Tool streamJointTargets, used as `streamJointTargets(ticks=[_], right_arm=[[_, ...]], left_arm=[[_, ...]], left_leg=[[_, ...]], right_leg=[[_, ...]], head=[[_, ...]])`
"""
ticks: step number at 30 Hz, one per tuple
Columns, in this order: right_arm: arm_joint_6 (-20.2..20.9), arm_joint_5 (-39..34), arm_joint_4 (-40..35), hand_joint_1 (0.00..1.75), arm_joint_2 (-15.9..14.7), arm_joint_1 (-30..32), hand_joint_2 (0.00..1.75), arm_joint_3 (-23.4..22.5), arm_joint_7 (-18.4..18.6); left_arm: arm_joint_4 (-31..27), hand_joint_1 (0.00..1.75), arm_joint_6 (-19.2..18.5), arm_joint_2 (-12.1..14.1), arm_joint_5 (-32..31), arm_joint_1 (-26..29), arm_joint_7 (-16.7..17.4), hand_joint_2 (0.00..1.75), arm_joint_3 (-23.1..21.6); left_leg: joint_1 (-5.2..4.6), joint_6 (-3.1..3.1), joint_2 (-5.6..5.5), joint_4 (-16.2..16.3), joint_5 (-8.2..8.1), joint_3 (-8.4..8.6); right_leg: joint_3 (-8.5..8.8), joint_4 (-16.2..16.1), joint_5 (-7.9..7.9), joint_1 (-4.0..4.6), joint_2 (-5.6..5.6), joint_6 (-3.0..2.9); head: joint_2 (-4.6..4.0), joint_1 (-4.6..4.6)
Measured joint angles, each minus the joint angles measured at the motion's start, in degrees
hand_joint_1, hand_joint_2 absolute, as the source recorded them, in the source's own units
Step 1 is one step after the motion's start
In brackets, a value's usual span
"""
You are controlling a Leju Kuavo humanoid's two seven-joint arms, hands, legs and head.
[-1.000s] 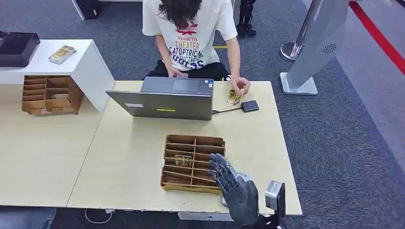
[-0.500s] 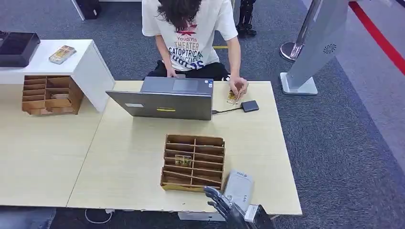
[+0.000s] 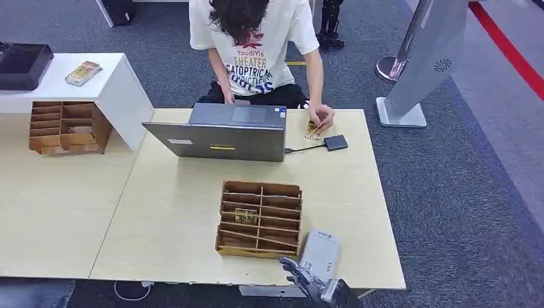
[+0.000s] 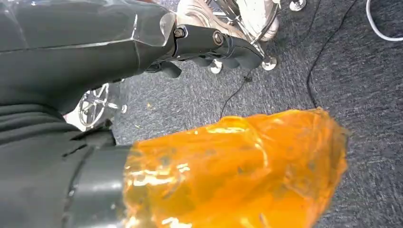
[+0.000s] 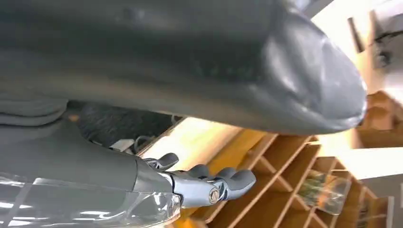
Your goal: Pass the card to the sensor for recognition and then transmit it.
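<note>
While the right robot hand point(image 3: 306, 277) sat over the wooden organizer point(image 3: 260, 218) a second ago, it has since dropped back to the near desk point(image 3: 173, 212) edge, fingers spread, holding nothing. One card point(image 3: 246, 215) lies in an organizer slot; the grey sensor point(image 3: 320, 252) rests just beside the organizer. A person's hand point(image 3: 321, 117) holds another card point(image 3: 312, 130) at the far edge. Left robot hand point(image 4: 223, 45) hangs over carpet, fingers open, empty. Judgement: one hand-over looks finished; next pick not begun.
</note>
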Motion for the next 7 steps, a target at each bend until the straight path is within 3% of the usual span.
streamJointTargets(ticks=[7], right_arm=[[-4.94, 2.62, 0.98, 0.0, -0.9, -0.03, 0.0, 1.77, 2.99]], left_arm=[[0.0, 0.0, 0.0, 0.11, 0.37, 0.98, -1.4, 0.0, 0.59]], left_leg=[[0.0, 0.01, 0.01, 0.0, -0.01, 0.0]], right_leg=[[0.0, 0.0, 0.0, 0.0, 0.0, 0.0]], head=[[0.0, 0.0]])
